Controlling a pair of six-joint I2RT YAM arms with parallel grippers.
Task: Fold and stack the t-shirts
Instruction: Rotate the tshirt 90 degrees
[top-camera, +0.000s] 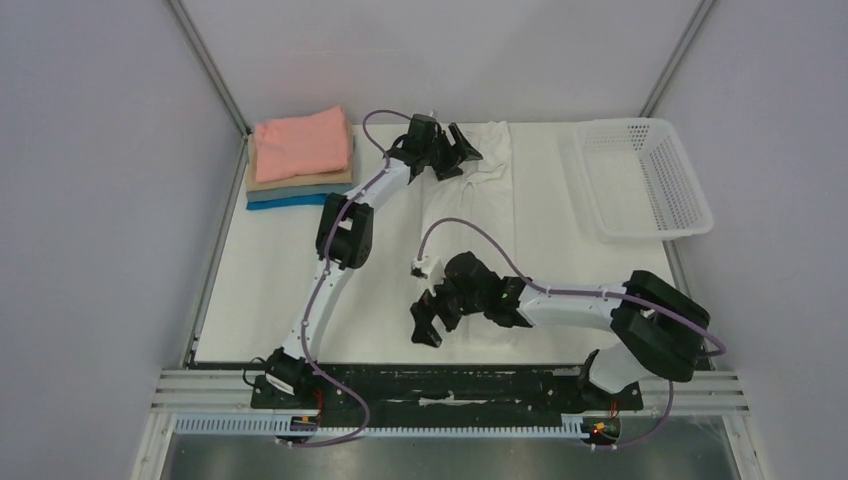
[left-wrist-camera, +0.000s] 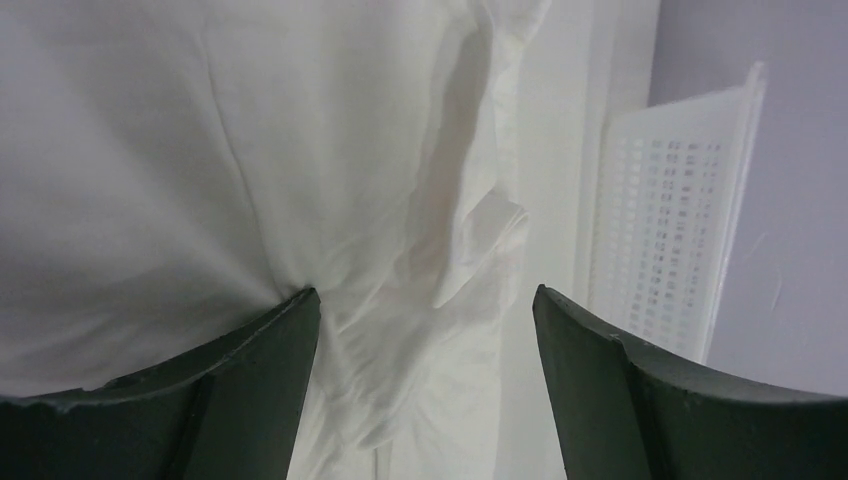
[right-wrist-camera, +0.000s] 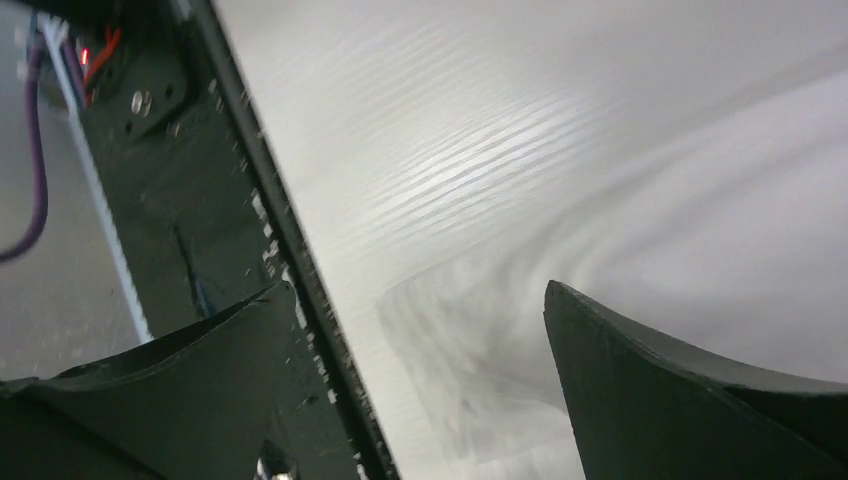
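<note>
Mostly the danger lies with the white t-shirt (top-camera: 490, 190), the largest thing on the desk (top-camera: 270, 290). It is laid out in a long strip running from under the left claw (top-camera: 460, 160) at its far end to under the right claw (top-camera: 430, 322) at its near end. Both claws have their jaws apart and hold nothing. If either one closes on a single thin layer, or misses the hem, I would expect the cloth to drag, bunch and fold crooked. The right claw hangs just inside the black rail (right-wrist-camera: 200, 230) at the desk's near edge, so a low grab there could strike the rail rather than catch the cloth. Its wrist view is too blurred to show where the hem lies. A wide swing by the left claw could also nudge the stack (top-camera: 300, 170), which sits well off to that claw's left. It could likewise clip the basket (top-camera: 655, 232) off to its right. The white shirt looks thin and limp, smooth on one side between the left claw's jaws and rumpled into soft ridges (left-wrist-camera: 470, 260) on the other. The stack shows neat rectangles, with a salmon-pink shirt (top-camera: 300, 143) on top and tan, grey-blue and bright blue edges beneath.
</note>
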